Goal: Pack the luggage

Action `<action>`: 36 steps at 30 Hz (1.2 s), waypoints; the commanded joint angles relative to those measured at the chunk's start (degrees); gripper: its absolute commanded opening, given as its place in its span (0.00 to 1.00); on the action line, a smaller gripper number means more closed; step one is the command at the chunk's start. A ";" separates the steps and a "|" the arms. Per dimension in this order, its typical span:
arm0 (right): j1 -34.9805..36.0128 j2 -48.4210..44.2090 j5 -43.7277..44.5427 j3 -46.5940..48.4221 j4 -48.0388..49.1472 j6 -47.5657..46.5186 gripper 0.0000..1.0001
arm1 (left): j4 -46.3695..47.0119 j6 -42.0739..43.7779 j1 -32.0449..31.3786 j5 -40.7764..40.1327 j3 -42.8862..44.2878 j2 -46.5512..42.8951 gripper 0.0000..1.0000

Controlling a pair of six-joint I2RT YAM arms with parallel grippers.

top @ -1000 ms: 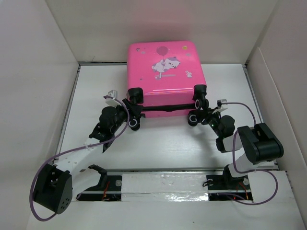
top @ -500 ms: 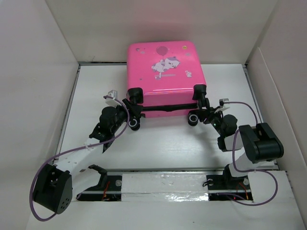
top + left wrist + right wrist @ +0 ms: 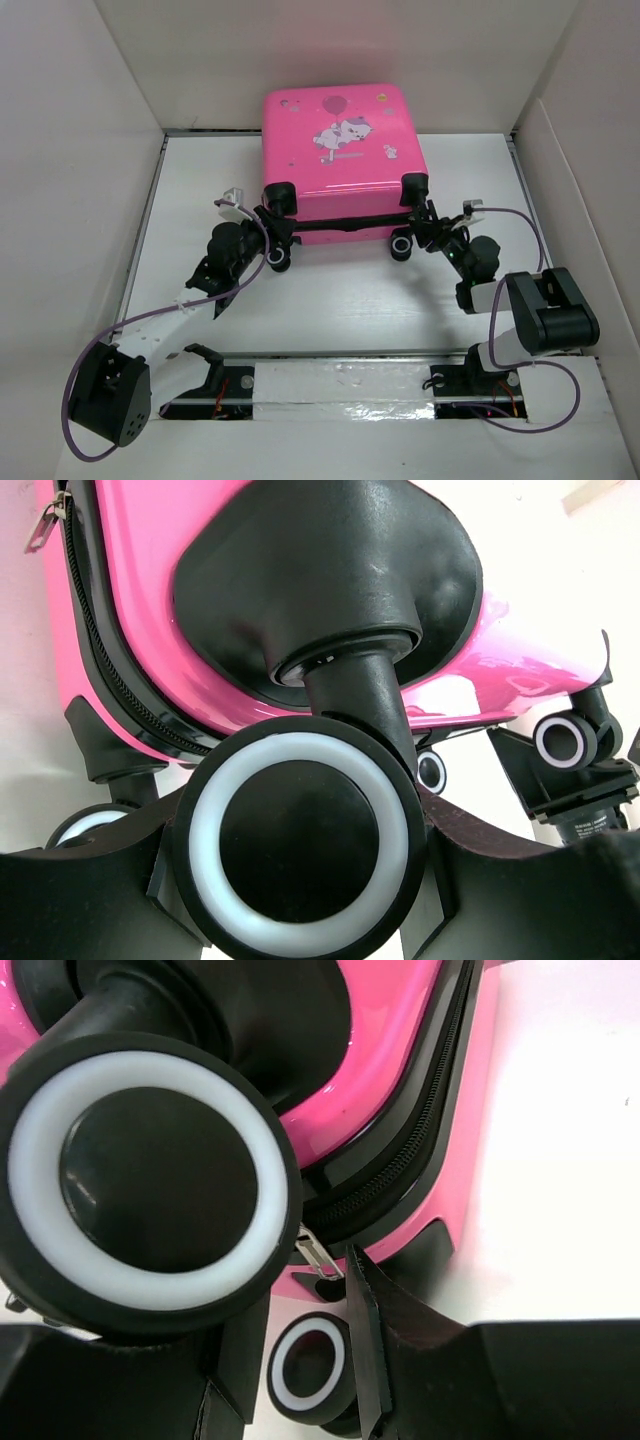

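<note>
The luggage [image 3: 340,150] is displaying bright pink with an animal-and-balloon print; its wheels [image 3: 300,845] are showing black with white rings.

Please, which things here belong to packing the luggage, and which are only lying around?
Belong to the job: luggage, left gripper at its wheel, right gripper at another wheel.
Only around: purple cables, silver tape strip, table.
</note>
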 commanded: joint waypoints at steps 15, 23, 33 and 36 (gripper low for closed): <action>-0.25 7.87 -0.18 7.58 30.74 3.46 0.37 | 12.81 -0.54 0.30 -0.50 2.97 -1.48 0.00; 1.94 6.99 -0.54 8.73 30.74 5.75 0.45 | 13.52 -0.63 0.30 -0.50 2.53 -0.86 0.00; 4.33 5.85 -1.50 8.99 30.65 6.54 0.42 | 13.43 -0.80 0.30 -0.06 2.00 -1.83 0.00; 4.85 6.54 -0.79 9.69 30.65 6.27 0.42 | 13.17 -0.80 0.30 -0.15 1.83 -2.27 0.00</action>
